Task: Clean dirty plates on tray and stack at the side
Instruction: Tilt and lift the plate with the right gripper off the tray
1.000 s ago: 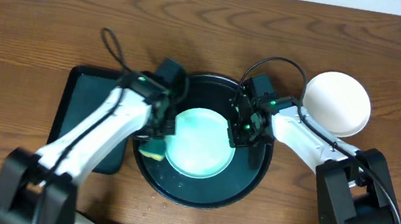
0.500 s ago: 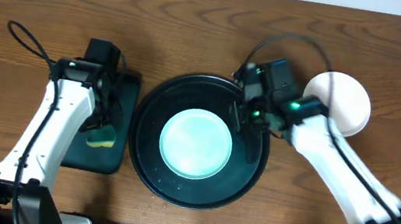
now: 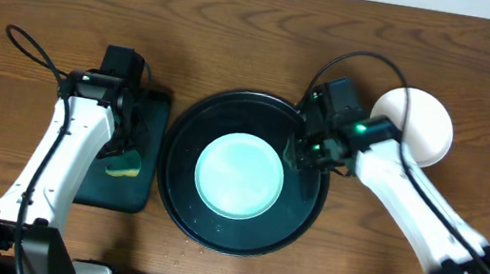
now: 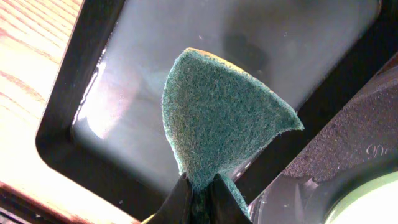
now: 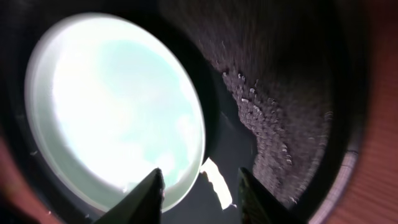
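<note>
Sponge [image 4: 217,118] in left gripper [image 4: 198,194], plate [image 3: 240,175] on tray [image 3: 183,152], lettering [image 4: 375,150] cut off

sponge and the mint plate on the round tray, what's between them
Overhead view: nothing loose. From the sponge comes the rectangular tray's right edge, then the round tray's rim and bare black floor up to the mint plate.

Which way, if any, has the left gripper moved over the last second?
Yes. The left gripper, shut on the sponge, has gone left, off the round tray and over to the rectangular tray.
</note>
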Controlling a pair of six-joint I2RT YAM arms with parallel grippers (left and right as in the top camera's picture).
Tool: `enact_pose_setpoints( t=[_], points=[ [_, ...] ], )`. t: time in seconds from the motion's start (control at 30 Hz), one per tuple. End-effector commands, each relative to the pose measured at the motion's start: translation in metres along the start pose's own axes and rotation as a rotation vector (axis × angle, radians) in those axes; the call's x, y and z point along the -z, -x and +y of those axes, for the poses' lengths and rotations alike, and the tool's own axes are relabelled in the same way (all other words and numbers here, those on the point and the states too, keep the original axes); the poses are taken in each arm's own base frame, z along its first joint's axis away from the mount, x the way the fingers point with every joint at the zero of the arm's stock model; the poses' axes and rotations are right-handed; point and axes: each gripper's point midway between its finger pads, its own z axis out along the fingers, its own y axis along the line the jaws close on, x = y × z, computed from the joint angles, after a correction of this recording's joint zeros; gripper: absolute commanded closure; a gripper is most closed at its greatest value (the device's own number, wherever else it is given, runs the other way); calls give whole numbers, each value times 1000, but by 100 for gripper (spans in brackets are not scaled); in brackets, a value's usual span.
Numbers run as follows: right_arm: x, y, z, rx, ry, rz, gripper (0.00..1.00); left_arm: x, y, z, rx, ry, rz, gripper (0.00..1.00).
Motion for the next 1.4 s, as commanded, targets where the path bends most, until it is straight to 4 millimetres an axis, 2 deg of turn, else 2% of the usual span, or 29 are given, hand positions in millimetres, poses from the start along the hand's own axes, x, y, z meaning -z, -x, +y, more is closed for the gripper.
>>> enact_pose_setpoints(
  t=[0.0,0.13,0.23,0.27,0.33,0.47,0.6,0.7,0.8,1.0,1.23,1.37],
  points=[
    [-42,-17,7,-27,43,119,67,0,-2,3,-17,5,2,93],
    [-79,-23,9,-29,72,179,68,0,-2,3,-17,5,3,93],
    [-96,-27,12,-28,95,205,72,0,-2,3,-17,5,3,92],
    [-101,-29,14,-27,103,213,77,0,-2,3,-17,5,3,93],
    [-107,-30,14,-22,104,220,99,0,-2,3,-17,5,3,93],
    [-108,-28,11,-8,76,205,98,0,-2,3,-17,5,3,93],
    [-99,-17,17,55,100,157,98,0,-2,3,-17,5,4,94],
    [-82,-4,35,92,173,94,98,0,-2,3,-17,6,6,93],
    [-61,8,44,60,206,33,99,0,-2,3,-17,6,6,93],
    [-35,19,54,33,226,-34,98,0,-3,3,-17,7,7,93],
    [-18,30,47,40,167,-109,99,-1,-3,3,-18,7,7,93],
    [3,43,42,134,98,-205,99,-1,-2,3,-18,7,6,93]
  ],
)
